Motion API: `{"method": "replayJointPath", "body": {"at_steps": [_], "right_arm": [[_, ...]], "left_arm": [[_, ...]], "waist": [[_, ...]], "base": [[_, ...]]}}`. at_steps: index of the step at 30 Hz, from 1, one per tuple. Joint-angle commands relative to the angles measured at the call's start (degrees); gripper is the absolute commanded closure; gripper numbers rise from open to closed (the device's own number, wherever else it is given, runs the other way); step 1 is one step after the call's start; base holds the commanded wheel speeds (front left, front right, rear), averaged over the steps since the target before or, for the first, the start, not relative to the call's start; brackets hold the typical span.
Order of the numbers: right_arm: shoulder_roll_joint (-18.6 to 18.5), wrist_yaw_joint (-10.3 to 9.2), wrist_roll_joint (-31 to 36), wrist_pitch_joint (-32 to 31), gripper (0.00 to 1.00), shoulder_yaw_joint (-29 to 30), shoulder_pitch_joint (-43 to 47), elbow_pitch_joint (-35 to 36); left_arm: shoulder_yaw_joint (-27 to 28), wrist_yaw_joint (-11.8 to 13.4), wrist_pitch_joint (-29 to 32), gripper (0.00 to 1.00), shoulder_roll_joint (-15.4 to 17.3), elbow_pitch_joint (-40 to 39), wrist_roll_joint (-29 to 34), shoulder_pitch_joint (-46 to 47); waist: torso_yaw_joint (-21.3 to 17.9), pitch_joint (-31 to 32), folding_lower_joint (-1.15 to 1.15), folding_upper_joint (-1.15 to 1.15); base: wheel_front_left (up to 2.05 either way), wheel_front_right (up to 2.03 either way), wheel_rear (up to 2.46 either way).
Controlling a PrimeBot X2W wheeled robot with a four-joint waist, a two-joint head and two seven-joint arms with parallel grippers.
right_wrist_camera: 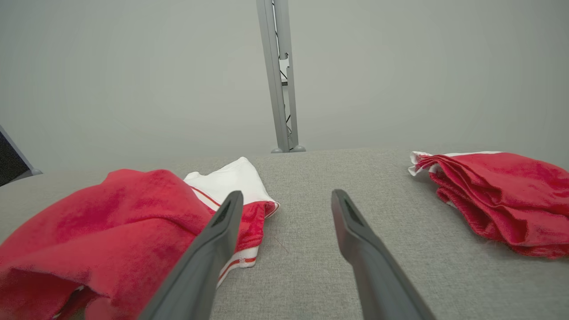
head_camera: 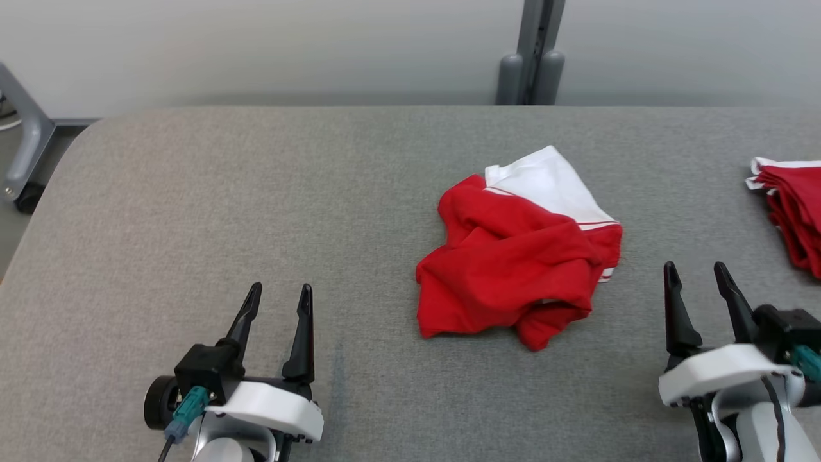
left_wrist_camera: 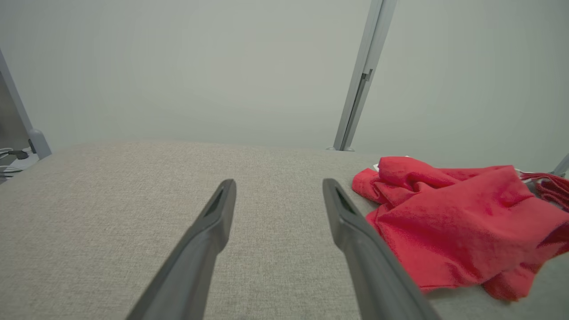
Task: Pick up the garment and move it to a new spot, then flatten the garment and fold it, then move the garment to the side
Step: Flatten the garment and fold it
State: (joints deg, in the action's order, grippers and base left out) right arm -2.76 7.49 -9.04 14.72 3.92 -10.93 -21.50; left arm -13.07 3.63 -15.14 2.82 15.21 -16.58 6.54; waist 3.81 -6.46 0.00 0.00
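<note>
The garment point(head_camera: 513, 263) lies between left gripper point(head_camera: 281, 290) and right gripper point(head_camera: 694, 267) (both jaws parted, empty).

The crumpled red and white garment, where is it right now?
In the head view the garment lies right of centre on the table, nearer the right gripper.

Garment point(right_wrist_camera: 111, 222) cut at right wrist view's bottom; red pile point(head_camera: 795, 205) at head view's right.

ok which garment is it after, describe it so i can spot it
On the grey table, look near the middle. The garment there is a crumpled red heap with a white panel on its far side. The pile at the far right is folded; this one is loose.
</note>
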Motion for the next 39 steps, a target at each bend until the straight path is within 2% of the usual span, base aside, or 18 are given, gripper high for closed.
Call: {"method": "replayJointPath", "body": {"at_steps": [1,14,20,22,23,33,39], "right_arm": [[-0.3,0.0,-0.1,-0.6,0.0,0.0,-2.5,-2.4],[-0.5,0.0,2.3,-3.4,0.0,2.8,-14.6,-19.4],[-0.6,0.0,2.6,-3.5,0.0,4.1,-17.1,-25.5],[-0.5,0.0,2.0,-3.3,0.53,4.2,-17.6,-27.0],[-0.5,0.0,1.3,-2.8,1.0,4.1,-18.0,-28.2],[-1.8,0.0,-3.3,0.2,1.0,4.4,-18.8,-26.9],[-3.7,0.0,-2.8,0.6,1.0,8.5,-17.1,-22.2]], "left_arm": [[-0.2,0.3,0.0,0.0,0.2,-0.4,-0.2,1.6],[-1.2,1.2,0.0,0.0,0.2,-1.2,-1.0,3.5],[-1.3,1.4,0.0,0.0,0.2,-1.2,-1.2,3.1],[-1.3,1.4,0.0,0.0,0.2,-1.2,-1.1,2.9],[-1.2,1.4,0.0,0.0,0.2,-1.1,-0.9,2.7],[-1.1,0.9,0.0,0.0,0.2,-0.4,-0.1,2.2],[-1.3,0.7,0.0,0.0,0.2,-0.2,0.0,1.7]], "waist": [[1.7,-1.7,0.0,0.0],[8.0,-6.5,0.0,0.0],[9.3,-6.4,0.0,0.0],[9.3,-6.2,0.0,0.0],[9.2,-5.9,0.0,0.0],[7.0,-4.6,0.0,0.0],[5.6,-3.8,0.0,0.0]], "base": [[0.0,0.0,0.0],[0.0,0.0,0.0],[0.0,0.0,0.0],[0.0,0.0,0.0],[0.0,0.0,0.0],[0.0,0.0,0.0],[0.0,0.0,0.0]]}}
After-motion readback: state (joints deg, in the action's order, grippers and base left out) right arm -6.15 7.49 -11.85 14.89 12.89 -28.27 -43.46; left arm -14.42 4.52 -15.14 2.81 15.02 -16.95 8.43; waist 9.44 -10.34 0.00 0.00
